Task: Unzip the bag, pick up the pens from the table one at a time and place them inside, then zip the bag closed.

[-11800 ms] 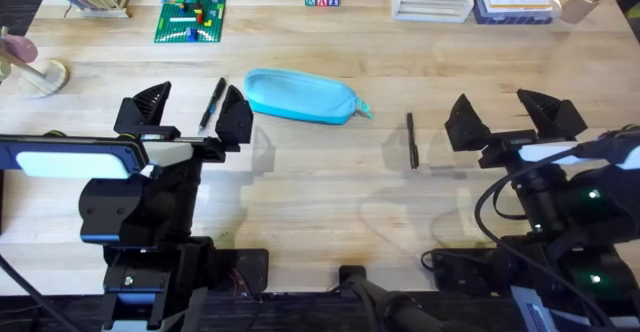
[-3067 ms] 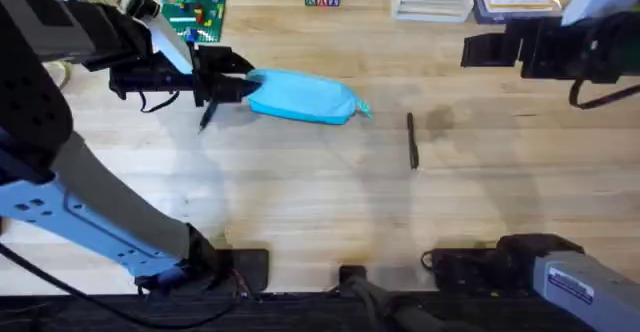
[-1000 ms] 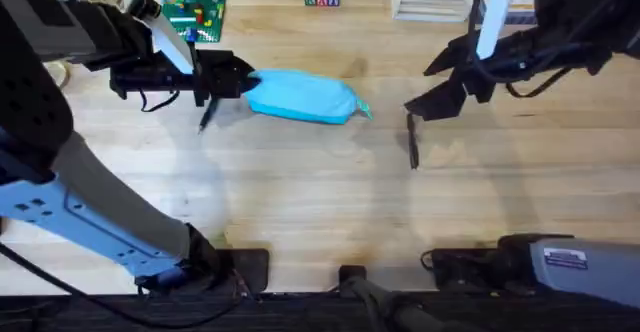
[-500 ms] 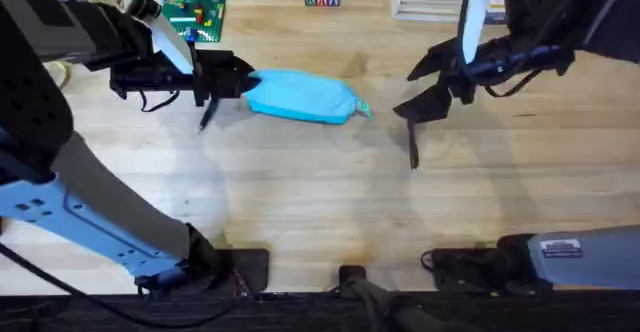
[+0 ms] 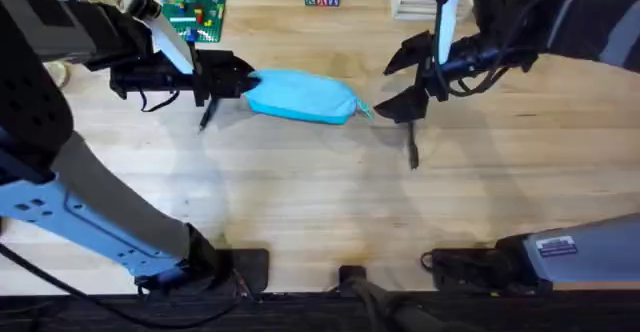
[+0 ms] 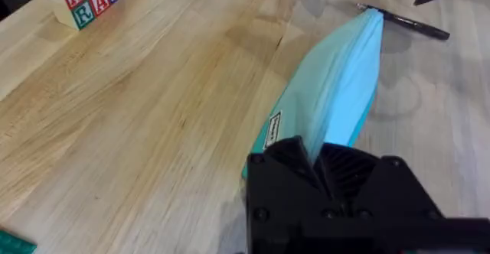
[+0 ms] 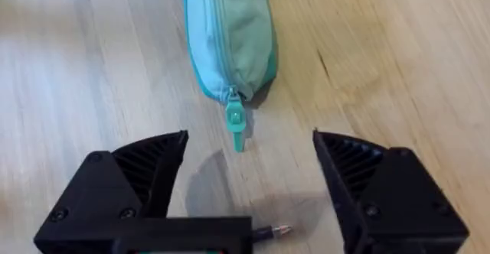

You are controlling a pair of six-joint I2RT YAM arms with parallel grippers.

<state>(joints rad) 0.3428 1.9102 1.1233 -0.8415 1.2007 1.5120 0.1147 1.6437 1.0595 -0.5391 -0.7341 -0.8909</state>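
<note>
The bag [image 5: 300, 96] lay zipped on the surface [image 5: 300, 192], its pull tab [image 7: 236, 125] toward my right pincer [image 5: 402, 80], which hovered near that end, spread wide. My left pincer [image 5: 240, 81] was clamped on the bag's opposite end. One pen [image 5: 412, 142] lay beside the right pincer, another [image 5: 206, 117] under the left arm.

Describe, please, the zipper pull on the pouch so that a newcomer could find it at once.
On the wooden table, find the light blue pouch held at one end by the left gripper. At its other, pointed end, before the open right gripper, lies the zipper pull: a small teal tab, unlike the dark pen nearby.
</note>
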